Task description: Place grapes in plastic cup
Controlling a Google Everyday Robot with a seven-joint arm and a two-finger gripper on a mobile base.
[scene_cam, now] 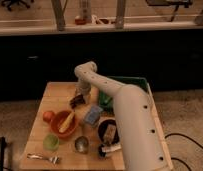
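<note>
Claw [81, 95] low over grapes [76, 102], partly hiding them.

The wooden bench [54, 95] carries an orange bowl [58, 131], plastic cup [51, 143], silver cup [81, 144], fork [43, 158] and grapes [75, 102], with the pincer [82, 95] low just beside the grapes.

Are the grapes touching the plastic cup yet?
Apart. The camera view shows the grapes by the gripper mid-table, the plastic cup near the front edge, and the orange bowl between them.
</note>
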